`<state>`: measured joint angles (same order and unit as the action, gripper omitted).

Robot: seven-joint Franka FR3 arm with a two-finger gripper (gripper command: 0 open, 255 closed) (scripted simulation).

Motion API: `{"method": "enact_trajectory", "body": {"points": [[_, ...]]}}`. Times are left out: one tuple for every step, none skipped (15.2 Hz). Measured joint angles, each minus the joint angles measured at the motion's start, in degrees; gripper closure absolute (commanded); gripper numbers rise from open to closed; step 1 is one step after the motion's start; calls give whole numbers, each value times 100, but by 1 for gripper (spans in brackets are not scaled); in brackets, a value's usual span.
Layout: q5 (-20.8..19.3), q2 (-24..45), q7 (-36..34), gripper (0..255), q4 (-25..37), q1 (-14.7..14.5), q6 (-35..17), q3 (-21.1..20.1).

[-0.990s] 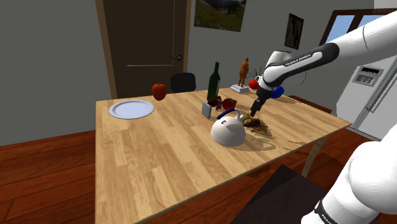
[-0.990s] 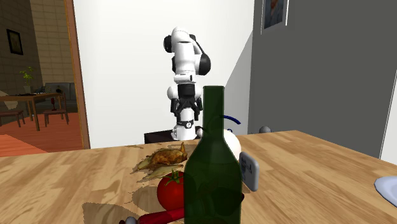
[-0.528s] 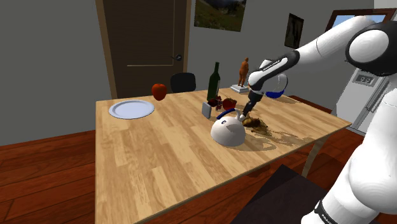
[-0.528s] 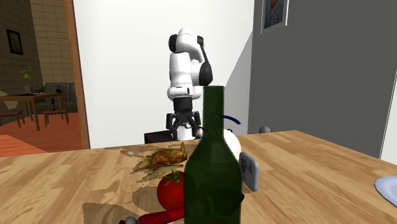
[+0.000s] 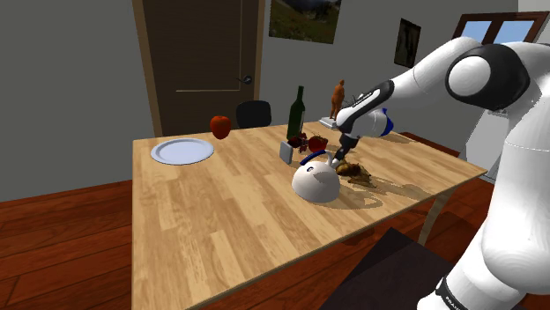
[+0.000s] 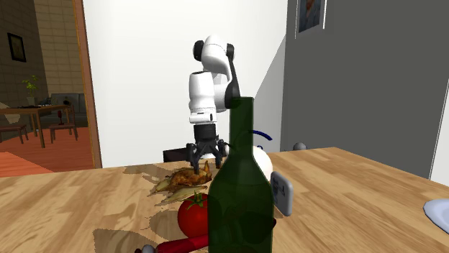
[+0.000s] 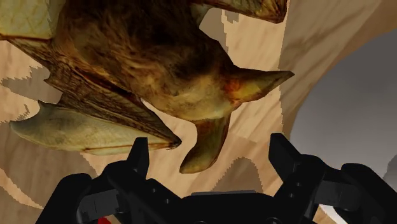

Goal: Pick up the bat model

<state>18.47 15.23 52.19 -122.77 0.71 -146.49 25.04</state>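
The bat model (image 5: 354,170) is brown with tan folded wings and lies flat on the wooden table (image 5: 220,220), just right of a white round pot (image 5: 315,180) in the shoulder view. My black gripper (image 5: 339,158) hangs straight down over the bat's near end, close above it. In the second exterior view the gripper (image 6: 203,159) stands just behind the bat (image 6: 183,180). Seen from the wrist, the bat (image 7: 153,57) lies very near, and one pointed ear reaches into the gap of my gripper (image 7: 208,143). The fingers stand apart and touch nothing.
A dark green bottle (image 5: 297,114), red fruit (image 5: 310,141) and a grey card (image 5: 286,151) crowd the table behind the pot. A white plate (image 5: 182,151) and a red apple (image 5: 220,126) sit at the far left corner. A brown figurine (image 5: 338,97) stands at the back.
The arm has swung toward the shoulder view's left and come down. The gripper dropped from well above the table to just over the bat. The bat has not moved.
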Motion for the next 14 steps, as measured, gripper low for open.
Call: {"method": "enact_trajectory", "body": {"points": [[55, 70, 37, 0, 30, 21, -33, -26], [107, 119, 73, 0, 11, 33, -95, -53], [130, 135, 97, 255, -6, 44, -124, -63], [143, 143, 109, 255, -16, 49, -142, -68], [147, 145, 113, 255, -22, 49, -150, -71], [150, 147, 115, 255, -26, 50, -154, -72], [151, 149, 116, 255, -28, 50, -156, -72], [152, 149, 117, 255, -29, 50, -157, -72], [152, 149, 117, 255, -30, 51, -157, -73], [153, 149, 117, 255, -30, 51, -158, -73], [153, 150, 117, 255, -30, 51, -158, -73], [153, 150, 117, 255, -30, 51, -159, -73], [156, 157, 117, 255, -22, 52, -157, -75], [127, 129, 91, 255, -22, 37, -132, -62]]}}
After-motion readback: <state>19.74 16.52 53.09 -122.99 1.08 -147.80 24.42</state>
